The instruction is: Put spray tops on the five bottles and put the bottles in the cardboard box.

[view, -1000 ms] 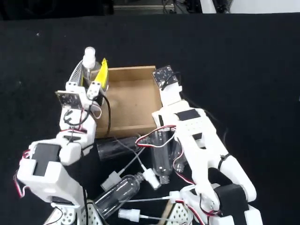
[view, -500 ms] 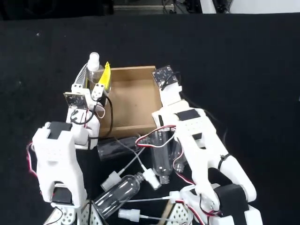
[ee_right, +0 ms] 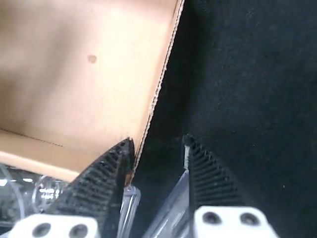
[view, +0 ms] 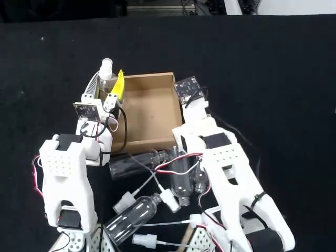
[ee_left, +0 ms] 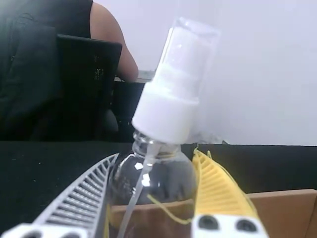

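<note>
At upper left, a capped bottle is clenched in the left tool, beside the left wall of the cardboard box. Boxing seems underway, so it must be released. The right tool is spread, empty.
</note>
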Tool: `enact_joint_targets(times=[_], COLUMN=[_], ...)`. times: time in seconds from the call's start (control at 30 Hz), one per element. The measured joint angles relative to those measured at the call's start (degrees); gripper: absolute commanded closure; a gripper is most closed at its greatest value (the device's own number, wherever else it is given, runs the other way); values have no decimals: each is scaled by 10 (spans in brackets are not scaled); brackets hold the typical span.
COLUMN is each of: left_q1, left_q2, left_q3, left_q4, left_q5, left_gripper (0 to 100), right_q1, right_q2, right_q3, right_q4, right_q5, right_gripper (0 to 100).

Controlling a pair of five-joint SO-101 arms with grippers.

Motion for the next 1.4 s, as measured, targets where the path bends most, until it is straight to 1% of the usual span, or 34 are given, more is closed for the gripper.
enact_joint_targets(times=[0.07, 0.13, 0.3, 1.03, 1.2, 1.27, 1.4], left_q1=[0, 0, 0, 0, 0, 0, 0], left_q2=[0, 0, 0, -2, -41, -75, -149], left_q3=[0, 0, -1, -1, 17, 32, 35], left_q4=[0, 0, 14, 18, 25, 47, 149], left_q5=[-4, -8, -11, -11, -11, -11, -11], left_gripper=[786, 746, 740, 739, 739, 739, 739], right_q1=[0, 0, 0, 0, 1, 1, 1], right_q2=[0, 0, 0, 0, 0, 0, 0], right_q3=[0, 0, 0, 0, 0, 0, 0], right_q4=[0, 0, 0, 0, 0, 0, 0], right_q5=[0, 0, 0, 0, 0, 1, 1], right_gripper=[858, 858, 858, 858, 858, 858, 858])
